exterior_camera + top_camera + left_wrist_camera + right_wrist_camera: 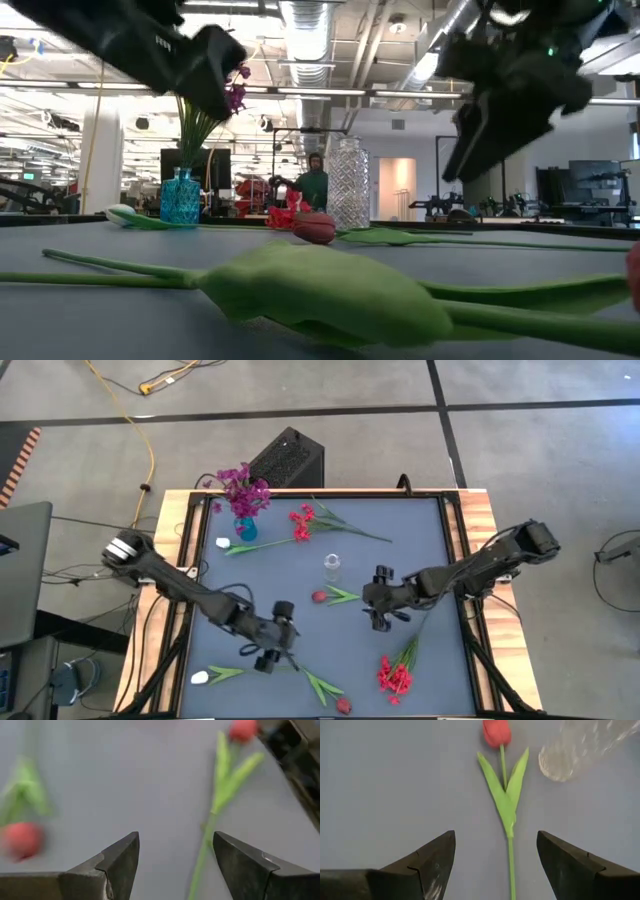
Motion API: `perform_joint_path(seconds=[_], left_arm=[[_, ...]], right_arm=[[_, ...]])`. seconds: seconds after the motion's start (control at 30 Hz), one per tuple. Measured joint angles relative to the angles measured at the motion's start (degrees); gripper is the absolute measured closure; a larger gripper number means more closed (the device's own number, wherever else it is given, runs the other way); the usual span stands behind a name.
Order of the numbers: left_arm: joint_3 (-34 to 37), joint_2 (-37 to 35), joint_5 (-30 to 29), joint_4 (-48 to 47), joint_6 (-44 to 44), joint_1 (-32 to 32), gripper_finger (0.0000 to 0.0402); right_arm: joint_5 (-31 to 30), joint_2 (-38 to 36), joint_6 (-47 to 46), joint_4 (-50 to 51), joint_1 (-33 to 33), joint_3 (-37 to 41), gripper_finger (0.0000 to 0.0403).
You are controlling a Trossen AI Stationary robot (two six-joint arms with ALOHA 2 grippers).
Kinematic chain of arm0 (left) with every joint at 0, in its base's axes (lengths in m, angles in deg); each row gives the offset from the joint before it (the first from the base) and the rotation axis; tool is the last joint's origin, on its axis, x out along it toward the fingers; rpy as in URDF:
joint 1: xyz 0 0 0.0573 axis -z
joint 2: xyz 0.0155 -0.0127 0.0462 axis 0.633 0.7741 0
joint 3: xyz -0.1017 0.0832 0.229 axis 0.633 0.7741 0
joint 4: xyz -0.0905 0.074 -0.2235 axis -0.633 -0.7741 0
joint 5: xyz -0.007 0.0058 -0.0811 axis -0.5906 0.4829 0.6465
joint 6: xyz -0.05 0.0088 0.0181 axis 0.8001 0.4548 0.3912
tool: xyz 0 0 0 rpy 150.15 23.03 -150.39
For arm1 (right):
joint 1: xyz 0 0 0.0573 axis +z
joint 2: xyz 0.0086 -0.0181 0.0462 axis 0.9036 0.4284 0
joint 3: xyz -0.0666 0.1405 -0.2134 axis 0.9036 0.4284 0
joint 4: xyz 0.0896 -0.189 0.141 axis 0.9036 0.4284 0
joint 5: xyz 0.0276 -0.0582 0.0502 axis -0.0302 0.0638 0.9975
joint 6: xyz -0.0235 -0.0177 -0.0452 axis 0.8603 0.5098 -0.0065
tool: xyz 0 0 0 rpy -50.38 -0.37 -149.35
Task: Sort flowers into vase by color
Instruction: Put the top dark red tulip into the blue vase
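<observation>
My left gripper [270, 652] [175, 845] is open and hovers over the table's near left part. The stem [202, 855] of a red tulip [343, 706] runs in the gap between its fingers. My right gripper [380, 603] [495, 842] is open above the table's middle, over the stem [510, 865] of another red tulip [496, 731] lying flat. A clear glass vase [331, 567] stands just beyond that bloom. A blue vase [243, 528] at the far left holds purple flowers [243, 488]. In the low view both grippers hang clear of the table.
A red cluster [303, 523] and a white flower [222, 544] lie near the blue vase. A white tulip [200, 677] lies at the near left and a red cluster [395, 675] at the near right. A person [315, 180] stands in the room behind.
</observation>
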Motion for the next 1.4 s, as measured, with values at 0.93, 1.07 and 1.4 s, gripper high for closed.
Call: perform_joint_path(seconds=[0.93,1.07,1.4], left_arm=[[33.37,-6.33,-3.18,58.53,1.61,-9.84,0.0159],[33.37,-6.33,-2.98,58.53,0.77,-10.88,0.0159],[33.37,-6.33,-0.67,58.47,1.16,-12.23,0.0159]], right_arm=[[5.73,11.85,-3.0,-1.5,-6.67,1.2,0.0296],[5.7,11.53,-0.51,-2.27,-6.67,1.31,0.0379],[8.98,-4.85,10.24,-0.97,-6.88,1.5,0.0386]])
